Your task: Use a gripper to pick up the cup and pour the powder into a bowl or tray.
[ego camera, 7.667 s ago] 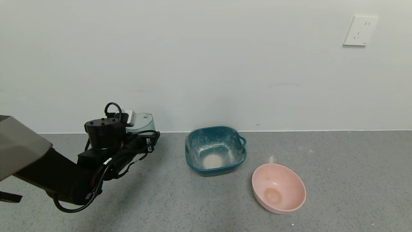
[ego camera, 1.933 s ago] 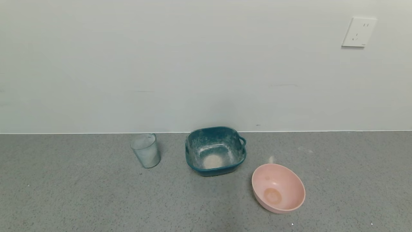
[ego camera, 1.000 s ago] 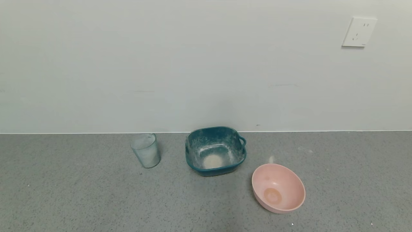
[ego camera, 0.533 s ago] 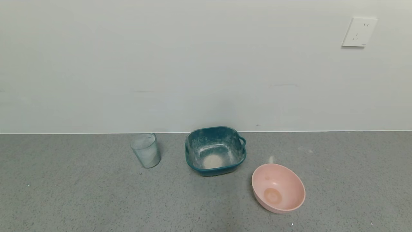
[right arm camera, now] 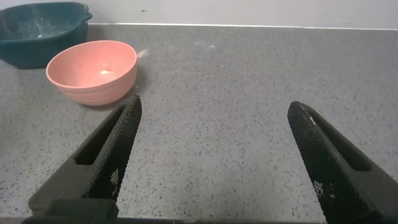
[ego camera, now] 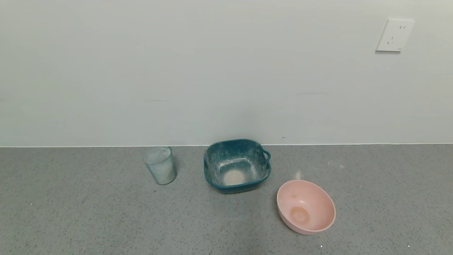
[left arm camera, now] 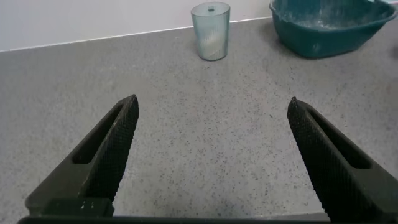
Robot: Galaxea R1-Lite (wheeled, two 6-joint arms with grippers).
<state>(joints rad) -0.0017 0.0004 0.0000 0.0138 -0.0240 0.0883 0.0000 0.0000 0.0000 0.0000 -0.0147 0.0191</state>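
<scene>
The pale blue-grey ribbed cup (ego camera: 160, 165) stands upright on the grey counter, left of the teal squarish dish (ego camera: 260, 164). A small patch of off-white powder (ego camera: 233, 176) lies in the dish's bottom. Both grippers are out of the head view. My left gripper (left arm camera: 212, 106) is open and empty, well above the counter, well short of the cup (left arm camera: 210, 30) and the dish (left arm camera: 323, 34). My right gripper (right arm camera: 214, 106) is open and empty, with the dish (right arm camera: 37, 31) far off to one side.
A round pink bowl (ego camera: 311, 198) with an orange-tan stain stands right of and nearer than the dish; it also shows in the right wrist view (right arm camera: 93, 70). A white wall with a socket (ego camera: 394, 34) runs behind the counter.
Since 7.7 s ago my left arm has set the cup down upright left of the dish and drawn back out of the head view. Nothing has moved in the last two seconds.
</scene>
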